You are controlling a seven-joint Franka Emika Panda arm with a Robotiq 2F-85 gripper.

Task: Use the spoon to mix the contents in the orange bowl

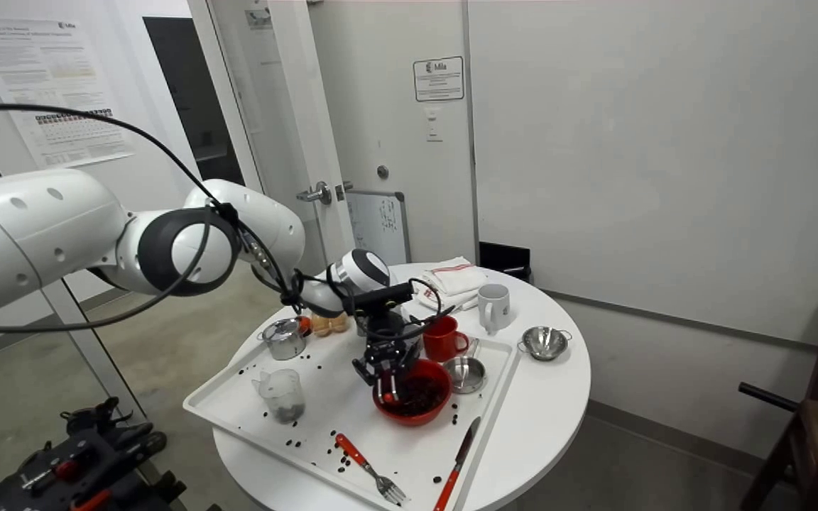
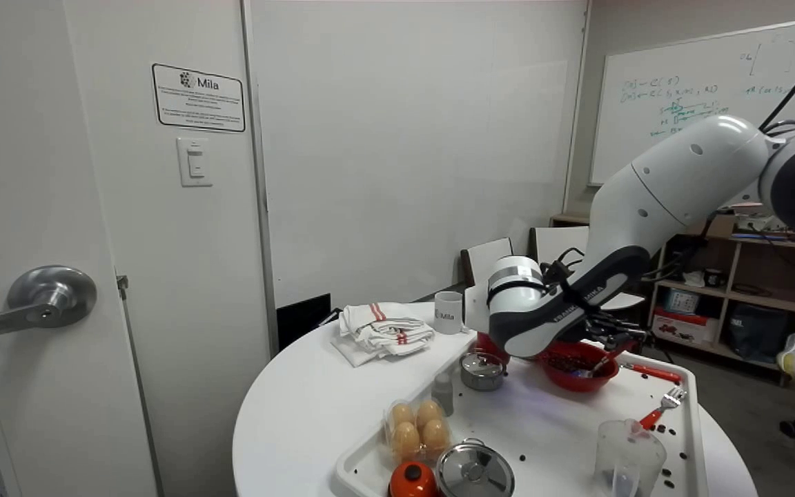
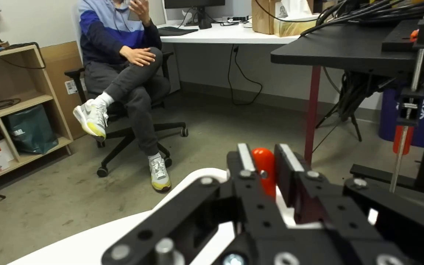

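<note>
tool (image 3: 266,158) clamped on the spoon (image 3: 264,162), lower end inside the orange bowl (image 2: 577,384), with dark bits (image 1: 427,394)

In an exterior view, a round white table (image 1: 537,426) is occupied by a tray (image 1: 331,397) overhanging its left edge. Folded towels (image 1: 453,278) and a mug (image 1: 495,306) are placed toward the far edge; a two-handled metal bowl (image 1: 545,343) is set near the right edge.
</note>
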